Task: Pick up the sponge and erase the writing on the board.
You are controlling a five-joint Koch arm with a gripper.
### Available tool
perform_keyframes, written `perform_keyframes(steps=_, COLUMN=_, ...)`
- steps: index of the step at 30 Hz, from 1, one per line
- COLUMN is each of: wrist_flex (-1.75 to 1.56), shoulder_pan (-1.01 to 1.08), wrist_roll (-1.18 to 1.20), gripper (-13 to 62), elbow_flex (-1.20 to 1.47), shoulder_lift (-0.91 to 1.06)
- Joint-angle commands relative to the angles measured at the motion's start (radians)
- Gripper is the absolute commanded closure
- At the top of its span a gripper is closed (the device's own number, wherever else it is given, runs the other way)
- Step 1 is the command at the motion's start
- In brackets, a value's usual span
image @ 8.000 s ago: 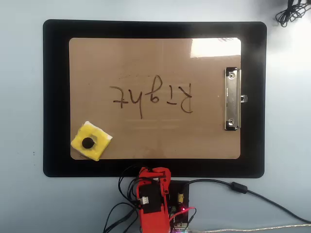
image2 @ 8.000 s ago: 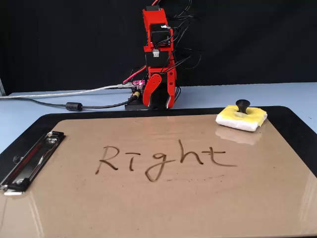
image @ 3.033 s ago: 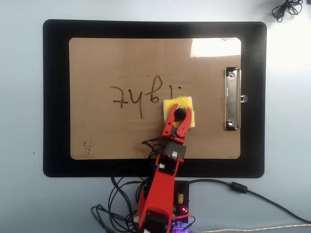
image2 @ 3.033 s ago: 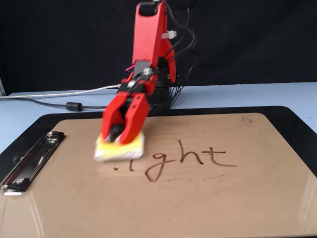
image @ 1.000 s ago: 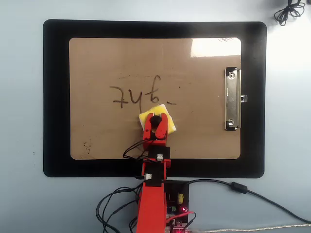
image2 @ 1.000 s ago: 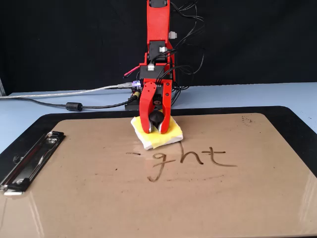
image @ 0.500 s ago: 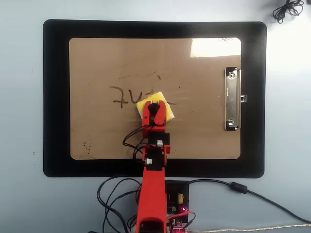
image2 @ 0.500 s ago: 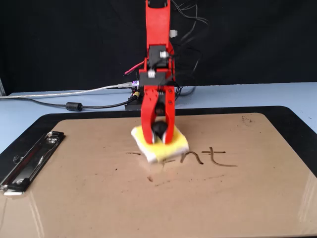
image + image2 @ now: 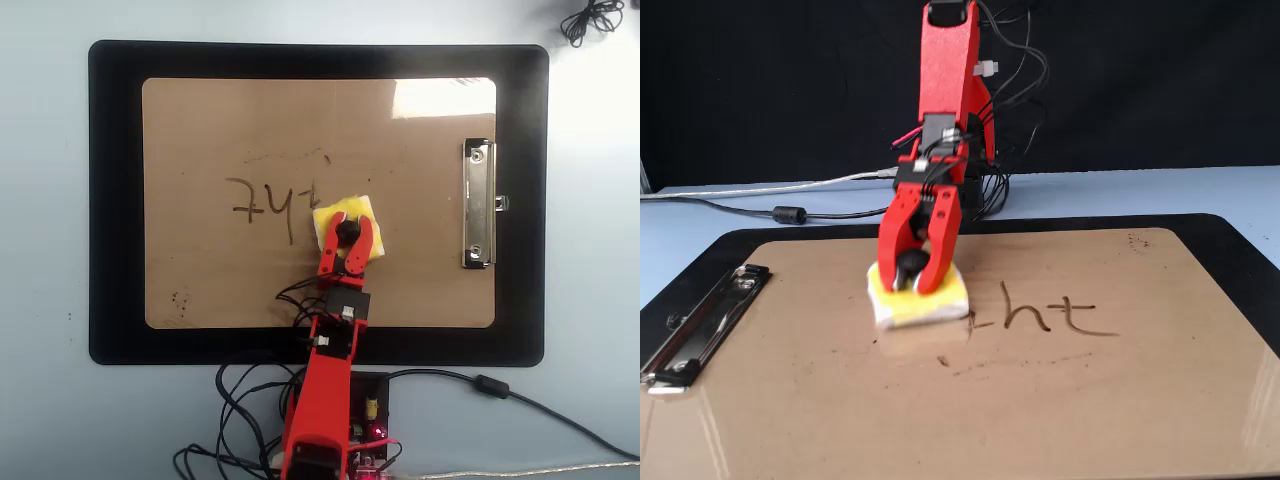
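gripper (image 9: 346,231) clamping sponge (image 9: 328,214) on board (image 9: 200,120), clip (image 9: 477,204) well apart

Covered across its middle in both views by the red gripper (image 9: 346,232) (image 9: 910,283): the yellow sponge (image 9: 330,214) (image 9: 945,296), with most of its black knob (image 9: 346,230) (image 9: 909,265) showing between the jaws. Cut off at the bottom edge of the overhead frame: the arm's base (image 9: 318,462); cut off at the lower corners of the fixed frame: the near edge of the board (image 9: 1060,400). Too faint to read just below centre in the fixed frame: thin smears (image 9: 985,364) near the writing (image 9: 1040,315), and likewise some tiny specks (image 9: 178,298) at the board's lower left in the overhead frame.
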Motion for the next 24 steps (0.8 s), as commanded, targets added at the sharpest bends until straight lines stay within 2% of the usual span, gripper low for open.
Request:
perform_keyframes(steps=1, wrist_flex=0.086, shoulder_pan=0.023, wrist_roll=-0.014, gripper=57.1, elbow_flex=0.032, shoulder_lift=0.118)
perform_keyframes(steps=4, wrist_flex=0.13, shoulder_pan=0.018, wrist_roll=-0.012, gripper=57.2, elbow_flex=-0.003, shoulder_lift=0.094)
perform_keyframes(steps=8, wrist_flex=0.126, shoulder_pan=0.015, wrist_roll=-0.015, gripper=57.2, elbow_flex=-0.222, shoulder_lift=-0.144)
perform_keyframes(steps=10, wrist_flex=0.132, shoulder_pan=0.015, wrist_roll=-0.014, gripper=57.1, elbow_flex=-0.288, shoulder_lift=-0.196)
perform_keyframes(steps=12, wrist_flex=0.14, shoulder_pan=0.017, wrist_roll=-0.011, gripper=57.1, elbow_flex=-0.227, shoulder_lift=-0.135)
perform_keyframes(steps=15, wrist_flex=0.137, shoulder_pan=-0.003, wrist_roll=-0.009, gripper=57.2, elbow_flex=-0.032, shoulder_lift=0.077)
perform_keyframes(steps=18, wrist_flex=0.132, shoulder_pan=-0.163, wrist_roll=-0.014, gripper=57.1, elbow_flex=-0.035, shoulder_lift=0.069)
perform_keyframes(steps=20, wrist_flex=0.132, shoulder_pan=-0.293, wrist_roll=-0.021, gripper=57.2, elbow_flex=-0.184, shoulder_lift=-0.069)
perform_keyframes(steps=24, wrist_flex=0.135, shoulder_pan=-0.304, wrist_roll=-0.046, gripper=57.1, elbow_flex=-0.463, shoulder_lift=-0.348)
